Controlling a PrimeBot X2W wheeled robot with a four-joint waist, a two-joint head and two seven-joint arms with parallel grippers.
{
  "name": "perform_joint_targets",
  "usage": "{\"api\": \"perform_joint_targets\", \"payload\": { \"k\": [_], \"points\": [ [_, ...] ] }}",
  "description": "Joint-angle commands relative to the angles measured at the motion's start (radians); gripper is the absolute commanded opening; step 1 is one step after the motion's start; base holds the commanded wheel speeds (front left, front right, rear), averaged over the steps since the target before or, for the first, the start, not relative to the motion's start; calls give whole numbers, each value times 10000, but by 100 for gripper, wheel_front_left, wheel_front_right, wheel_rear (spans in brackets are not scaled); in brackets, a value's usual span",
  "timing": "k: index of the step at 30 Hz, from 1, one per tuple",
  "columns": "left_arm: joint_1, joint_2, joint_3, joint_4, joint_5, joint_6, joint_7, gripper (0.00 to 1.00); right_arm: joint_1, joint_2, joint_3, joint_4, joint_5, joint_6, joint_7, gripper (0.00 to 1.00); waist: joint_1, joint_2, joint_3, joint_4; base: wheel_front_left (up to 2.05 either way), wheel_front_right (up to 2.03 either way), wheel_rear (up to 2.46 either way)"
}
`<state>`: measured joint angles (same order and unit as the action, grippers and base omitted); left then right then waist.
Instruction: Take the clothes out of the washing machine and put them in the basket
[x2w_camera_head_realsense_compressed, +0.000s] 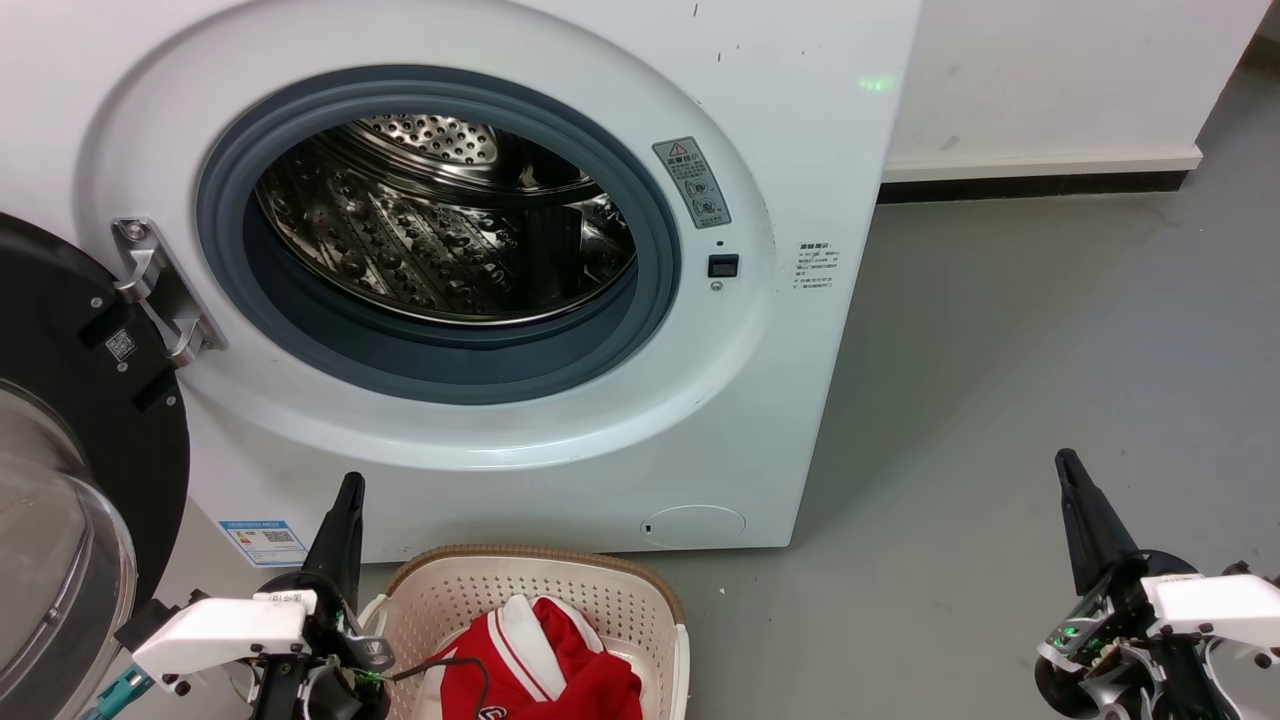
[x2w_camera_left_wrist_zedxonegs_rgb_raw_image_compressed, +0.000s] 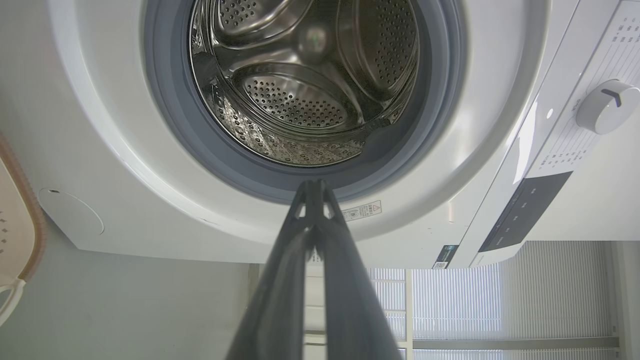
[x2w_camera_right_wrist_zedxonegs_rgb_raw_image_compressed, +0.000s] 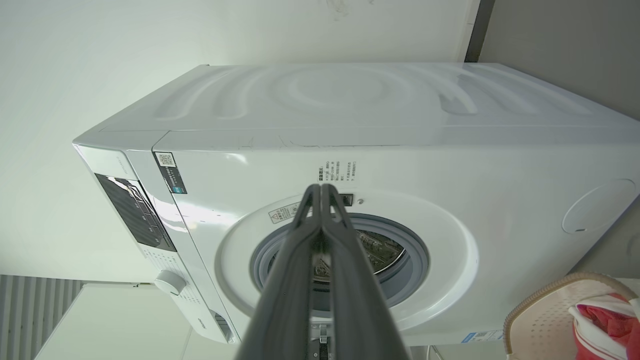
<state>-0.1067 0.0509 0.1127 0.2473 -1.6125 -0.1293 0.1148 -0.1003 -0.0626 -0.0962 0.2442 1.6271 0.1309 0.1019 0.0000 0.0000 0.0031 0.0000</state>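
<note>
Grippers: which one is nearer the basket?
The left gripper, right beside the rim of the basket; the right gripper hangs well off to the side over the grey floor.

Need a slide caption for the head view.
Washing machine open, drum bare; red clothes in the basket; left claw and right claw shut.

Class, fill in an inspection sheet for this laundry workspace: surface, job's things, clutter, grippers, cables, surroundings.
Surface: grey floor, with the machine and basket standing on it.
Job's things: washing machine with its door swung open; drum looks empty where visible; red clothes lie in the basket in front.
Clutter: nothing seen.
Grippers: left gripper and right gripper both shut, holding nothing.
Cables: thin dark cable loops over the basket beside the left gripper.
Surroundings: white wall, dark skirting, window blinds.
</note>
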Motion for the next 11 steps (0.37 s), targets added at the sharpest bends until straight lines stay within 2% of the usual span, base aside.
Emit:
{"api": "perform_joint_targets", "payload": {
  "k": [1,11],
  "points": [
    [-55,-13,37,-3,-5,-34,28,0,-134,4,-20,20,-15,-3,14,0,0,0,0,0,0,0,0],
    [-55,-13,36,-4,-2,-34,27,0,-137,22,-42,20,-40,-3,38,0,0,0,0,0,0,0,0]
  ]
}}
